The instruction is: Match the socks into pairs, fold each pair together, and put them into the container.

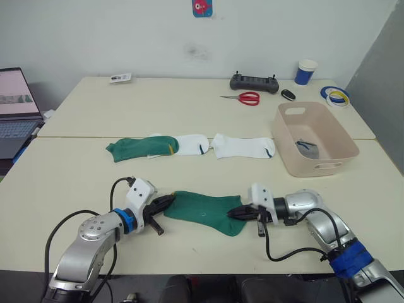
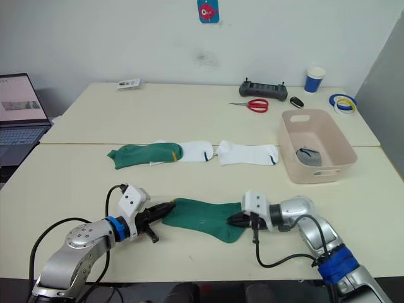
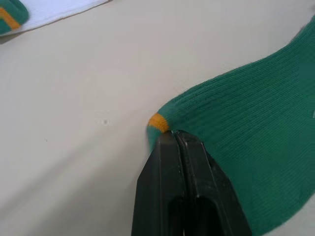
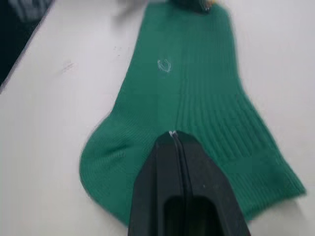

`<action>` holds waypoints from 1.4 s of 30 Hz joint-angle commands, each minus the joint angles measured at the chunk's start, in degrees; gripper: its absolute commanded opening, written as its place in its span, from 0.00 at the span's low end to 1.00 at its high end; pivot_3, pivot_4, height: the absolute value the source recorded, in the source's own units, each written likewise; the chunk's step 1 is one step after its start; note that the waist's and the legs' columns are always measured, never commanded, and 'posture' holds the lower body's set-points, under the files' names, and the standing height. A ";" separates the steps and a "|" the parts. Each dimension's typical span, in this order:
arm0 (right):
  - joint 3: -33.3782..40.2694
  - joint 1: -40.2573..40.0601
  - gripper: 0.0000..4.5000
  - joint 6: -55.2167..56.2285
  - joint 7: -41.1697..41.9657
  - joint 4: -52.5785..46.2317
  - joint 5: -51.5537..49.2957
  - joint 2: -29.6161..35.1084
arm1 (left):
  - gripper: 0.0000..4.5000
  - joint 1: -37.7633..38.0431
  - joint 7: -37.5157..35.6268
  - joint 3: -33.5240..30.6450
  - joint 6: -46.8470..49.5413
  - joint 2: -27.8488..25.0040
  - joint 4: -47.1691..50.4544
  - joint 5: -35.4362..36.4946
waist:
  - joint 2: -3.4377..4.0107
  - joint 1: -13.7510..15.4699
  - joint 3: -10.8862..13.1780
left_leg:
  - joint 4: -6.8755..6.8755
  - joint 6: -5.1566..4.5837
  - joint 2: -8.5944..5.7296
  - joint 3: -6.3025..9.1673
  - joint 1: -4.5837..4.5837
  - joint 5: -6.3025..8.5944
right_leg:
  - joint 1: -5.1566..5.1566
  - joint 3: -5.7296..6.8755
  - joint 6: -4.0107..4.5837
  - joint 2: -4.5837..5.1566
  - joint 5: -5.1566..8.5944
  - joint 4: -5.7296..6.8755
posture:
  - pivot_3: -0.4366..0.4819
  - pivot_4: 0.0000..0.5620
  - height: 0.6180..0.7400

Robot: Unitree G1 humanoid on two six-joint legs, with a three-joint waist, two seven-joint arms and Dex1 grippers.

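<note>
A dark green sock (image 1: 205, 213) lies flat near the table's front edge. My left gripper (image 1: 166, 203) is shut on its left end, by a small yellow mark (image 3: 158, 121). My right gripper (image 1: 237, 213) is shut on its right end (image 4: 197, 147). Farther back lies a row of socks: a second green sock (image 1: 140, 148) partly over a white sock (image 1: 192, 144), then another white sock (image 1: 243, 146). The pale pink container (image 1: 303, 169) stands at the right with a grey sock (image 1: 307, 148) inside.
A laptop (image 1: 16, 110) sits at the far left. Along the back of the table are red scissors (image 1: 243, 98), a black controller (image 1: 254, 82), a black key fob (image 1: 288, 95), a blue paper cup (image 1: 305, 71) and tape rolls (image 1: 336, 96).
</note>
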State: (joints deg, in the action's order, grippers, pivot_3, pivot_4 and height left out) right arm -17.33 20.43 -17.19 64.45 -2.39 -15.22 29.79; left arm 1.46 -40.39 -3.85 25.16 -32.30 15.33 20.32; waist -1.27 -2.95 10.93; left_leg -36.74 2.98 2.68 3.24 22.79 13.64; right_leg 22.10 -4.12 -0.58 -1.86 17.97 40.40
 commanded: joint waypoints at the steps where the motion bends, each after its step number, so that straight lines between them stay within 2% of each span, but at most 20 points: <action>1: 8.23 1.79 0.14 -6.77 -5.55 -8.13 -5.56 0.22 | 0.00 -1.18 3.42 -6.12 -1.30 1.33 3.94 2.68 | 0.00 0.00 0.00 | 0.00 0.00 0.01 0.00 0.01 0.00 | 0.02 0.00 0.00 0.00 0.00 0.01 | 0.48 0.27 1.00; 4: 13.13 -0.52 0.37 -8.36 -11.51 -10.57 -4.17 1.71 | 0.14 -0.56 8.84 -13.01 -3.41 3.17 2.35 2.75 | -0.02 0.11 -0.01 | 0.01 0.00 0.02 0.07 0.01 0.00 | 0.01 0.03 -0.01 -0.02 0.00 0.00 | 0.48 0.27 1.00; 8: 17.03 -7.08 0.68 -4.70 -15.53 -9.76 -0.93 4.17 | 0.42 2.78 10.26 -18.60 -4.65 4.10 1.98 3.88 | -0.03 0.31 -0.02 | 0.14 0.00 0.01 0.02 0.06 0.01 | -0.01 0.01 -0.01 -0.01 0.00 -0.32 | 0.48 0.27 1.00; 12: 22.42 -14.67 1.00 -3.88 -17.31 -11.64 -2.38 5.51 | 0.71 6.48 9.61 -21.92 -5.62 3.70 0.75 4.42 | -0.03 0.41 -0.02 | 0.26 0.01 -0.02 -0.11 0.12 0.01 | 0.03 -0.05 -0.01 0.05 0.00 -0.48 | 0.48 0.27 1.00; 16: 24.75 -19.58 1.00 -3.75 -19.47 -13.81 -2.55 5.50 | 1.00 7.88 9.42 -22.98 -6.22 3.73 -0.77 4.81 | -0.03 0.48 -0.02 | 0.29 0.02 0.01 -0.08 0.07 0.02 | 0.02 -0.03 -0.01 0.03 0.00 -0.47 | 0.48 0.27 1.00; 22: 23.10 -21.07 1.00 -3.24 -19.76 -15.87 -2.85 4.65 | 1.00 7.83 10.84 -22.73 -6.96 4.14 -2.43 4.01 | -0.03 0.32 -0.02 | 0.32 0.04 0.00 -0.14 -0.02 0.00 | -0.02 -0.07 -0.04 0.01 -0.14 -0.45 | 0.48 0.27 1.00; 26: 18.34 -13.32 1.00 -7.07 -19.77 -19.33 -5.15 1.44 | 1.00 2.14 16.30 -27.86 -2.39 5.30 -7.06 9.18 | -0.03 -0.13 -0.02 | 0.31 0.05 0.02 -0.20 -0.06 -0.01 | 0.01 -0.03 -0.04 -0.04 -0.28 -0.44 | 0.48 0.27 1.00; 30: 14.38 -2.52 1.00 -13.57 -18.43 -21.82 -8.76 0.53 | 1.00 -4.08 18.56 -30.38 -0.02 3.26 -12.58 11.05 | -0.03 -0.09 -0.02 | 0.31 0.07 0.03 -0.14 0.02 -0.03 | 0.06 0.04 -0.04 -0.09 -0.28 -0.45 | 0.48 0.27 1.00; 36: 10.06 10.32 1.00 -17.41 -18.95 -18.51 -8.91 -2.00 | 1.00 -16.45 20.19 -29.27 1.29 -0.16 -27.87 9.44 | -0.08 0.66 -0.05 | 0.32 0.07 -0.01 -0.07 0.12 -0.02 | 0.10 0.13 -0.04 -0.06 -0.29 -0.50 | 0.48 0.27 1.00; 42: 8.47 12.96 1.00 -16.82 -20.74 -16.25 -7.90 -5.27 | 1.00 -30.64 16.56 -23.22 -0.41 -2.54 -46.38 4.93 | -0.14 1.38 -0.08 | 0.32 0.07 -0.05 -0.03 0.17 -0.02 | 0.12 0.30 0.07 -0.04 -0.36 -0.50 | 0.48 0.27 1.00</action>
State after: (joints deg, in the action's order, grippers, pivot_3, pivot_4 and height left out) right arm -9.25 32.55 -34.62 44.35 -17.70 -23.25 24.74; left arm -26.87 -22.30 -28.67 26.30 -33.60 -28.51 26.72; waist -1.42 -1.57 10.85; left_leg -36.42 3.05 2.60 3.21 22.98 13.61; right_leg 22.21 -3.80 -0.49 -1.89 17.60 39.91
